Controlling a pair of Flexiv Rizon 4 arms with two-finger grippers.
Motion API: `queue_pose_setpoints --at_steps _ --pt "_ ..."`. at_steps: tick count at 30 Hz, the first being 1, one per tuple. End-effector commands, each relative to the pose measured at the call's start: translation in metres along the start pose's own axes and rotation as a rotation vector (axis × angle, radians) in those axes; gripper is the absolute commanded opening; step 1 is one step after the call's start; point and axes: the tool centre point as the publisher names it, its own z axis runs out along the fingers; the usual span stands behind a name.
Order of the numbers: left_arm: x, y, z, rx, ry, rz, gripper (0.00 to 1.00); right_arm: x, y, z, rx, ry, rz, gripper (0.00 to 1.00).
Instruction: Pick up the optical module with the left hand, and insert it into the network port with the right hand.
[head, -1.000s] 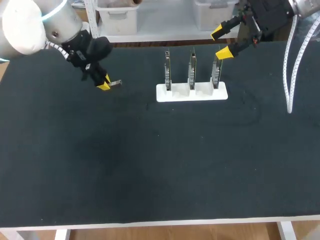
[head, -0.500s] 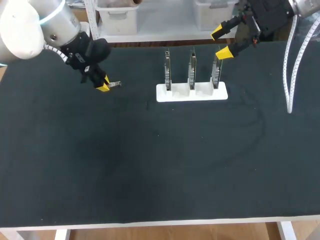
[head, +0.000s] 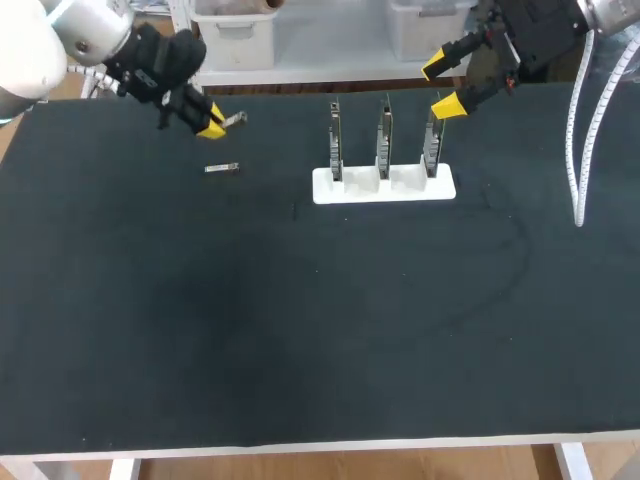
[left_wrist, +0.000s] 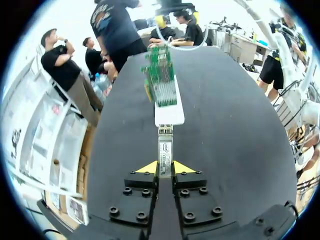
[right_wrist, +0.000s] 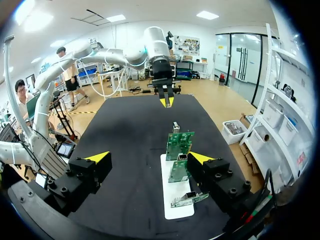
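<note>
**So the left gripper (head: 212, 127) has the optical module (head: 234, 119), right gripper (head: 442, 87) wide open**

The left one is up off the table (head: 320, 330) near the far left corner. Its fingers are pinched on the module, which pokes out past the yellow tips toward the white rack (head: 385, 185). A little silver piece (head: 222, 168) lies on the surface close by. It might be a second module, honestly can't tell. The rack sits mid-table by the far edge, with three green boards (head: 385, 135) upright in it. The right one hovers by the rack's right end, fingers spread.
</note>
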Motion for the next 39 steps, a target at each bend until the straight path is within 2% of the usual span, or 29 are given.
queue_pose_setpoints --at_steps 1,3,5,25,29,34,39 --pt "-0.006 -0.007 -0.005 -0.013 -0.048 0.018 0.0 0.0 -0.001 0.0 -0.001 0.0 0.0 1.0" --pt "-0.006 -0.007 -0.004 -0.011 -0.051 0.017 0.0 0.0 -0.001 0.0 -0.001 0.0 0.0 1.0" --pt "-0.006 -0.008 -0.004 -0.013 -0.091 0.005 0.0 0.0 -0.001 0.0 -0.001 0.0 0.0 1.0" --pt "-0.005 -0.009 0.0 -0.014 -0.102 -0.002 0.0 0.0 -0.001 0.0 -0.001 0.0 0.0 1.0" --pt "-0.023 0.009 -0.004 -0.049 -0.139 0.043 0.0 0.0 -0.001 0.0 -0.001 0.0 0.0 1.0" --pt "-0.052 0.034 -0.017 -0.094 -0.185 0.148 0.0 0.0 -0.001 0.0 -0.001 0.0 0.0 1.0" --pt "-0.075 0.035 -0.023 -0.104 -0.212 0.224 0.0 0.0 -0.001 0.0 -0.001 0.0 0.0 1.0"
